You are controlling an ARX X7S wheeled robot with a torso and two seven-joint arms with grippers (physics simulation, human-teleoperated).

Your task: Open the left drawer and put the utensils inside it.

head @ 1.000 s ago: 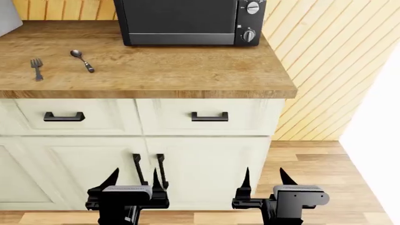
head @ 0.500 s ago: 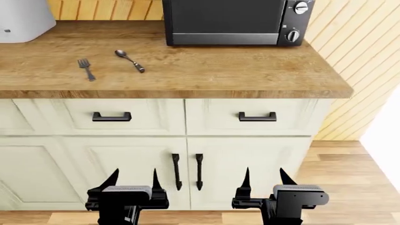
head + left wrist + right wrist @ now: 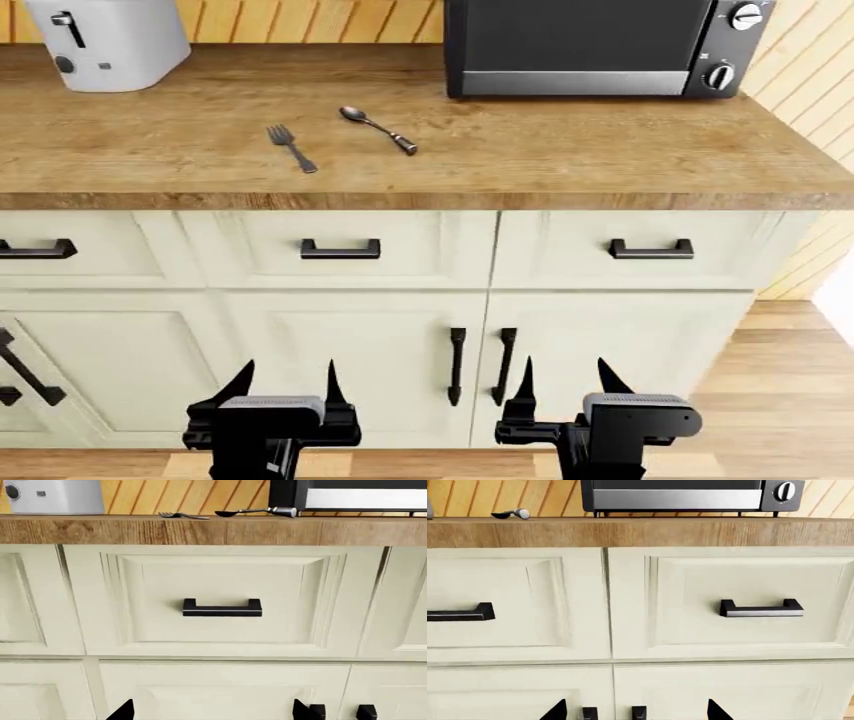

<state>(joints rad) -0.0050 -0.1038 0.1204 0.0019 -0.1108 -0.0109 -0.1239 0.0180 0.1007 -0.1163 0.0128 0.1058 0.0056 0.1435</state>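
Observation:
A silver fork (image 3: 291,147) and a silver spoon (image 3: 378,129) lie side by side on the wooden countertop (image 3: 534,160). Below them is the left drawer (image 3: 267,250), shut, with a short black bar handle (image 3: 340,248). My left gripper (image 3: 284,385) hangs open and empty low in front of the cabinet doors, well below that handle. My right gripper (image 3: 567,385) is open and empty beside it. The left wrist view faces the drawer (image 3: 220,575) and its handle (image 3: 222,609), with the fork (image 3: 180,515) and spoon (image 3: 257,512) above and the left gripper (image 3: 212,712) apart from the front.
A white toaster (image 3: 114,40) and a black microwave (image 3: 587,40) stand at the back of the counter. A second drawer (image 3: 627,225) sits to the right, a third (image 3: 80,265) to the left. Two vertical door handles (image 3: 457,365) are near my grippers. The right gripper (image 3: 636,711) faces the seam between drawers.
The view has slid leftward along the counter, so the drawers, utensils and microwave moved right in the picture and the toaster came into view. Both grippers stay open and unmoved.

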